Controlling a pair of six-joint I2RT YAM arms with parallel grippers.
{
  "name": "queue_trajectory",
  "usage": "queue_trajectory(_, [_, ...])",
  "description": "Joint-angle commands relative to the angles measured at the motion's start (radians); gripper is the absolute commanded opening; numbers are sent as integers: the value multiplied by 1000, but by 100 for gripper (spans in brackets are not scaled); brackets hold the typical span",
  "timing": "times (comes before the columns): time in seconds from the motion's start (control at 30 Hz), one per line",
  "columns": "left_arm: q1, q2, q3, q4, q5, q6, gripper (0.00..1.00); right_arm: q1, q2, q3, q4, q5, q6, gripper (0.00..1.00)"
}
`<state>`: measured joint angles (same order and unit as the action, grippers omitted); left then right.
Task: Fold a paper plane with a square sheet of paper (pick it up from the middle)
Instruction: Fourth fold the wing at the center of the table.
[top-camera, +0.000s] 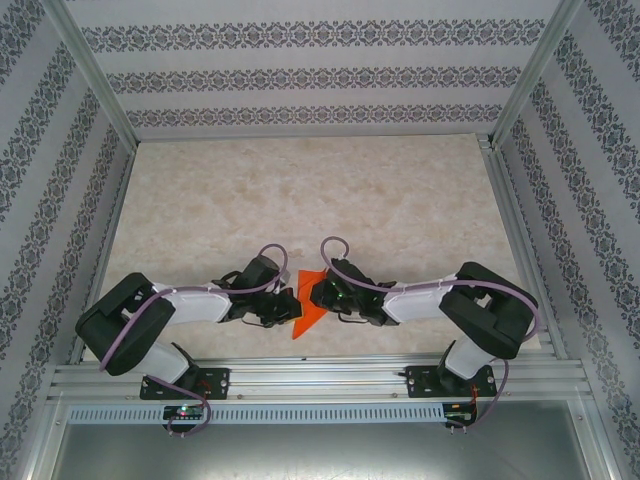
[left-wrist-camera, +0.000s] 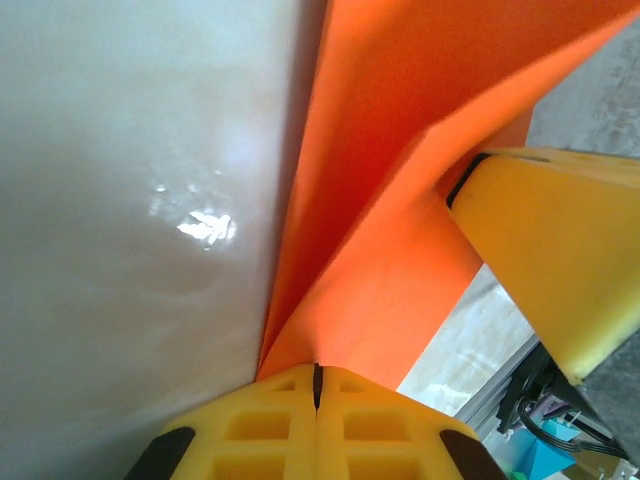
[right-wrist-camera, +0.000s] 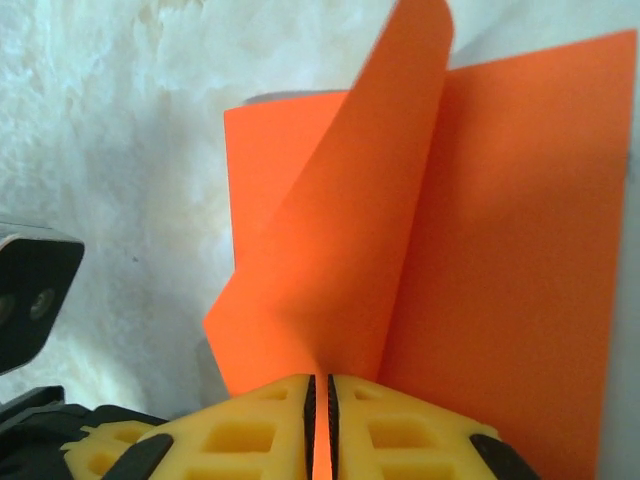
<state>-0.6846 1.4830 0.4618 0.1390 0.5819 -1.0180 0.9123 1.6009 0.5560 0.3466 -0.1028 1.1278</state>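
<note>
We find the square sheet of paper (top-camera: 307, 312) in the lower middle of the top view, just above the rail. It is no longer flat and shows there as a narrow orange wedge pointing down. Our left gripper (top-camera: 288, 304) meets it from the left and our right gripper (top-camera: 320, 293) from the right, almost nose to nose. We judge that each needs its own edge to work a crease.

In the left wrist view the left gripper (left-wrist-camera: 317, 378) is clenched, its yellow tips pressed together at the bottom of the frame. The sheet (left-wrist-camera: 390, 180) runs up out of them as a V-shaped fold standing off the table (left-wrist-camera: 130, 200), and a yellow finger (left-wrist-camera: 560, 250) of the other arm lies against the paper at right.

In the right wrist view the right gripper (right-wrist-camera: 320, 390) is slightly open over the paper (right-wrist-camera: 510, 260), a sliver of orange showing in the slit between its tips. One flap curls up toward the upper middle while the rest spreads flat at right. We judge this an early fold, one side anchoring while the other carries the flap across. There is no plane shape yet.
</note>
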Motion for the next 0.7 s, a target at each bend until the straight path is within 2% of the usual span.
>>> queue_trajectory(0.0, [-30,69,-20,-203,-92,49,0,-33,14,22,-46,-97,-107,14])
queue_trajectory(0.13, [-39,92,-2,-236,-111,71,0,-50,59,27,47,-167,-109,13])
queue_trajectory(0.33, [-44,115,12,-249,-120,79,0,-48,80,54,79,-202,-129,13])
queue_trajectory(0.5, [-46,111,23,-277,-141,90,0,-60,113,75,12,-162,-144,13])
queue_trajectory(0.6, [-45,102,18,-293,-158,91,0,-102,126,51,3,-109,-138,12])
queue_trajectory(0.67, [-45,99,13,-297,-166,91,0,-142,141,38,19,-116,-155,12])
